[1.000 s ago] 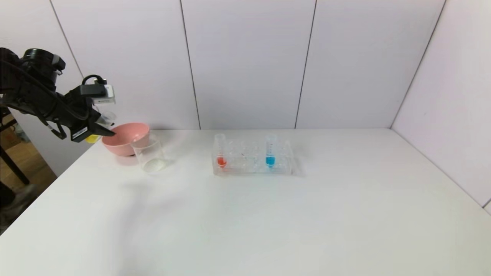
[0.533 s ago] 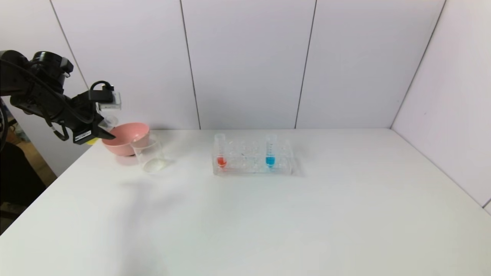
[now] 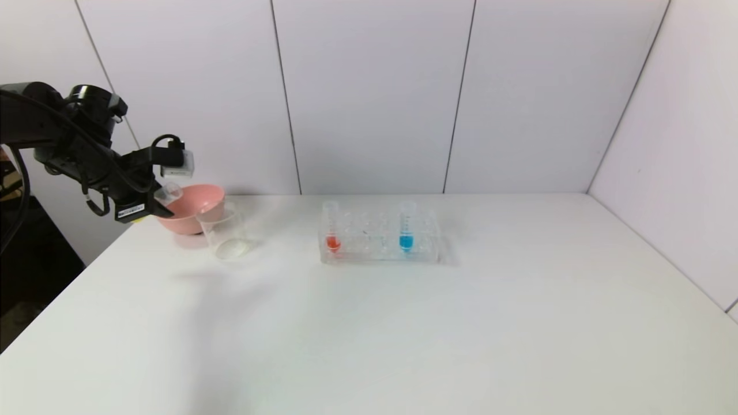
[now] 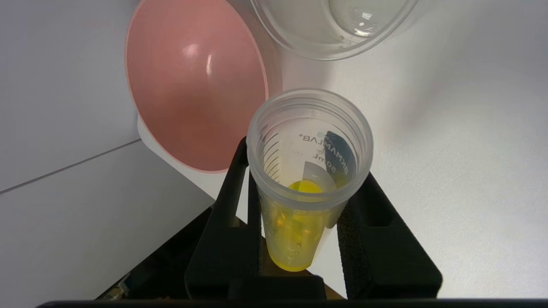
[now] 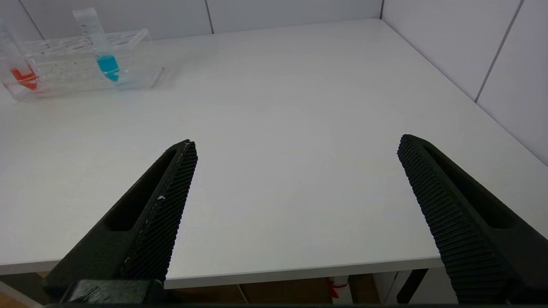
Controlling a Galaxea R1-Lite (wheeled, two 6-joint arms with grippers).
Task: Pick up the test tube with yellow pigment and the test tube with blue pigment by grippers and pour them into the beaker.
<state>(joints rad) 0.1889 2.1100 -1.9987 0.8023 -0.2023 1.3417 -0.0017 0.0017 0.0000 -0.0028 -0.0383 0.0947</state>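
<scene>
My left gripper point(image 3: 154, 203) is shut on the test tube with yellow pigment point(image 4: 299, 205), held tilted in the air at the table's far left, beside the pink bowl. Its open mouth point(image 3: 164, 192) faces the bowl and the beaker point(image 3: 226, 233). The yellow liquid sits at the tube's bottom between the fingers point(image 4: 222, 231). The beaker's rim point(image 4: 334, 38) lies just beyond the tube's mouth. The test tube with blue pigment point(image 3: 406, 230) stands upright in the clear rack point(image 3: 380, 245); it also shows in the right wrist view point(image 5: 102, 51). My right gripper point(image 5: 295, 171) is open and empty above the table's near edge.
A pink bowl point(image 3: 193, 207) stands behind the beaker at the far left; it also shows in the left wrist view point(image 4: 192, 85). A tube with red-orange liquid point(image 3: 332, 230) stands at the rack's left end. White walls close the back and right.
My left gripper has moved slightly down with the yellow tube. The rack, its tubes and the beaker have not moved.
</scene>
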